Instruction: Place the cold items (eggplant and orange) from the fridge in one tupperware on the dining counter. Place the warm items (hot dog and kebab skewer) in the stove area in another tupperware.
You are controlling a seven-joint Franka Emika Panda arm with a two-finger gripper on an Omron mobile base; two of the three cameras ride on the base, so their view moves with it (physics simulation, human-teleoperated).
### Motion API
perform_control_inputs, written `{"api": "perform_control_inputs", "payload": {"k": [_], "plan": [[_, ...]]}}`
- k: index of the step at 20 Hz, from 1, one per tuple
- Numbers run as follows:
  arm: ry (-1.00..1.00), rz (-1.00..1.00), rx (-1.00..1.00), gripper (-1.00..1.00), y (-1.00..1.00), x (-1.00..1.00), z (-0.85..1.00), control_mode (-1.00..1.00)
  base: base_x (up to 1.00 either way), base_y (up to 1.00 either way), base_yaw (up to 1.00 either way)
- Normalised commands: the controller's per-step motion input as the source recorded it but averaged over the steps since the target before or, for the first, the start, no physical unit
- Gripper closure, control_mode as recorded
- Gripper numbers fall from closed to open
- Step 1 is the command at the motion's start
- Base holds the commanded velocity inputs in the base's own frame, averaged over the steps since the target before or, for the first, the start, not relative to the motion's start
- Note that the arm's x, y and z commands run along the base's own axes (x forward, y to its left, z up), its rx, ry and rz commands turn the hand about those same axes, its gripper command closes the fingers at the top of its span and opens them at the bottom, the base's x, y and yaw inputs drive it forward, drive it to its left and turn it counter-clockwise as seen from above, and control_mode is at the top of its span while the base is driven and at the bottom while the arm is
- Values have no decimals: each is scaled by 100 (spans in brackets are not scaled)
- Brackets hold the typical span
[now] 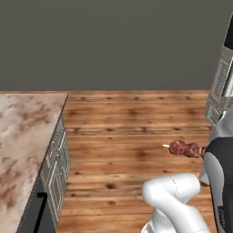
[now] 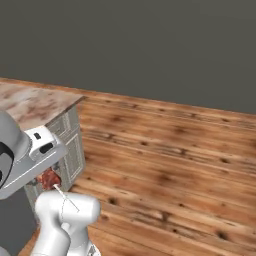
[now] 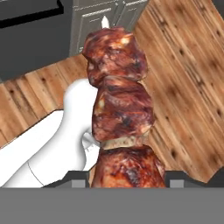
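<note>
The kebab skewer, a pale stick with dark red-brown meat chunks, rises between my gripper's two dark fingertips, which are shut on its lower end. In the left base view the kebab skewer juts left from behind my dark wrist, level above the wooden floor, pale tip pointing left. From the right base view the kebab skewer peeks out under my white hand. The dining counter, pinkish marble with brown blotches, lies at the left; its corner is beside my arm.
Grey panelled cabinet fronts run under the counter. More grey cabinets stand at the right edge. Open wooden floor stretches to a plain grey wall. A dark appliance front and grey doors show in the hand view.
</note>
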Motion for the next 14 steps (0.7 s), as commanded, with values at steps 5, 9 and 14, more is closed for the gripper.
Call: {"api": "perform_control_inputs", "payload": {"k": [5,9,14], "plan": [[0,0,0,100,0,0,0,100,100,-6,30],[0,0,0,100,0,0,0,100,100,-13,33],[0,0,0,100,0,0,0,100,100,-25,36]]}}
